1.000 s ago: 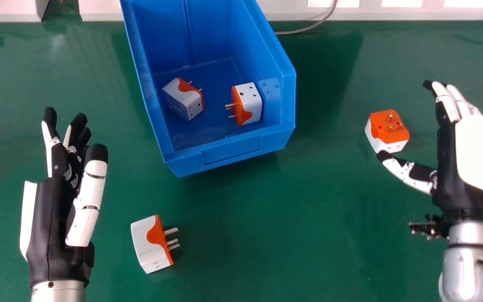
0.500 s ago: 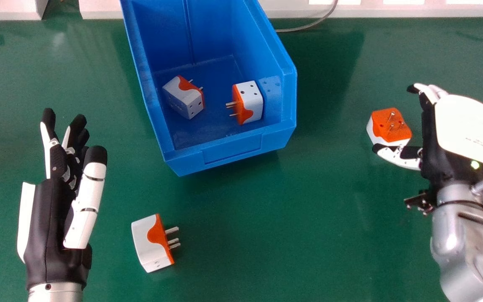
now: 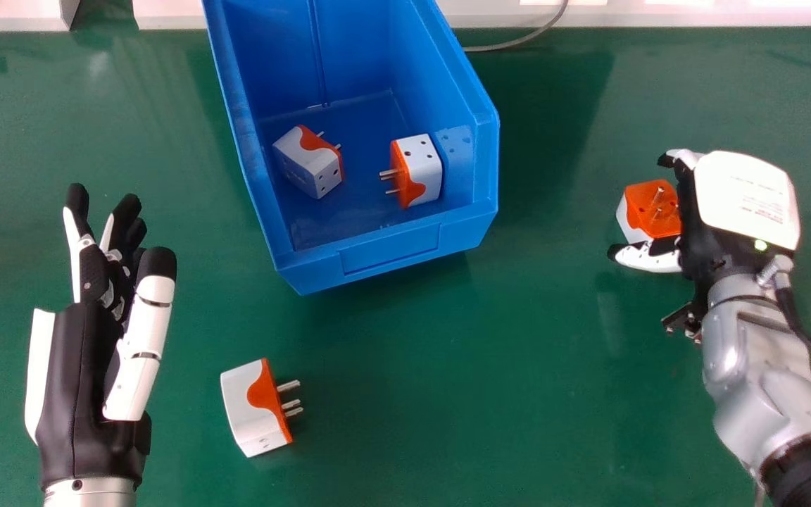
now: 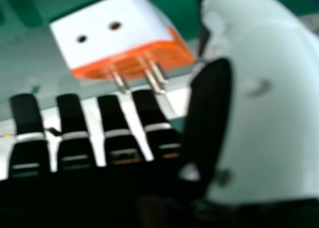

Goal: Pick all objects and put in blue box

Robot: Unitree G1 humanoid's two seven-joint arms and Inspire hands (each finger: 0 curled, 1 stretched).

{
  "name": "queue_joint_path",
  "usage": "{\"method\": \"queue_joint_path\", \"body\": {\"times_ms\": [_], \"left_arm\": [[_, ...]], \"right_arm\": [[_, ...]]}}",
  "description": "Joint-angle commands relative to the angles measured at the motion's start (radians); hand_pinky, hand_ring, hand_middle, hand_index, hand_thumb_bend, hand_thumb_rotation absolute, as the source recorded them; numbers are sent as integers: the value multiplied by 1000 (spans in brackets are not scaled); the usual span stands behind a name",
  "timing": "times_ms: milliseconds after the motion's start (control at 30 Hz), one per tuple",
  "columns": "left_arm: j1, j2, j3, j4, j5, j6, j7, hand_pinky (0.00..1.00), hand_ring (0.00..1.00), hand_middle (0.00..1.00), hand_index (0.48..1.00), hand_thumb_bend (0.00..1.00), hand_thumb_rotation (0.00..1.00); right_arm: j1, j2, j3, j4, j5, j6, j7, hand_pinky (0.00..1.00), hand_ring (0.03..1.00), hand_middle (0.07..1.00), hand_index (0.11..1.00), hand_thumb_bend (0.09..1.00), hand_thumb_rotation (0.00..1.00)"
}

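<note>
- Orange and white plug (image 3: pixel 648 210) sits on the green desk (image 3: pixel 504 366), right of the box, with its metal pins (image 3: pixel 657 196) poking up.
- It looks like hard plastic, so I think it is light and stiff and won't squash. Its smooth sides could be a bit slippery. It doesn't look easy to break, but the pins might bend if they get pushed.
- The best place to grab is the white part, low down, with the thumb on one side and the fingers on the other. The pins are too thin to hold well.
- The right robot hand (image 3: pixel 743 193) is wide apart around the plug, with its thumb (image 3: pixel 648 260) on the near side and its fingers (image 3: pixel 680 157) on the far side. It has not grabbed anything. I can't tell if it touches the plug.
- Next, I think it needs to close gently and lift. If it closes crooked, the plug could tip or slide away.
- The blue box (image 3: pixel 391 246) is in the middle, with one plug lying on the left inside (image 3: pixel 310 162) and one on the right inside (image 3: pixel 417 172).
- One more plug (image 3: pixel 254 408) lies on its side near the front, so two need to go in.
- The left robot hand (image 3: pixel 82 380) is at the left of the head view, with its fingers apart and nothing in it.
</note>
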Motion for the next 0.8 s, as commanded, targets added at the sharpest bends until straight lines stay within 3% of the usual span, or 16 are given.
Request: {"method": "queue_joint_path", "body": {"times_ms": [0,167,467,633,733,767], "left_arm": [[8,10,9,-28,5,-13,1,979,976,971,955,483,748],[13,8,11,-39,-3,-5,1,972,971,969,953,448,733],[26,11,13,-58,-32,1,-19,992,988,983,965,429,737],[36,11,18,-71,-51,9,-32,986,988,985,964,439,724],[42,11,19,-83,-53,17,-33,996,991,987,967,439,720],[45,10,19,-87,-52,19,-33,994,989,985,966,441,720]], "right_arm": [[-54,-2,3,19,14,9,6,697,808,848,813,533,341],[-94,-1,16,75,36,9,17,707,813,854,813,527,324],[-148,-5,46,178,60,-12,12,680,781,822,775,493,267],[-179,1,55,239,77,-18,5,536,631,702,700,462,228],[-185,1,65,257,81,-26,-1,376,473,588,642,459,128],[-189,0,65,264,87,-30,7,377,478,587,637,459,100]]}}
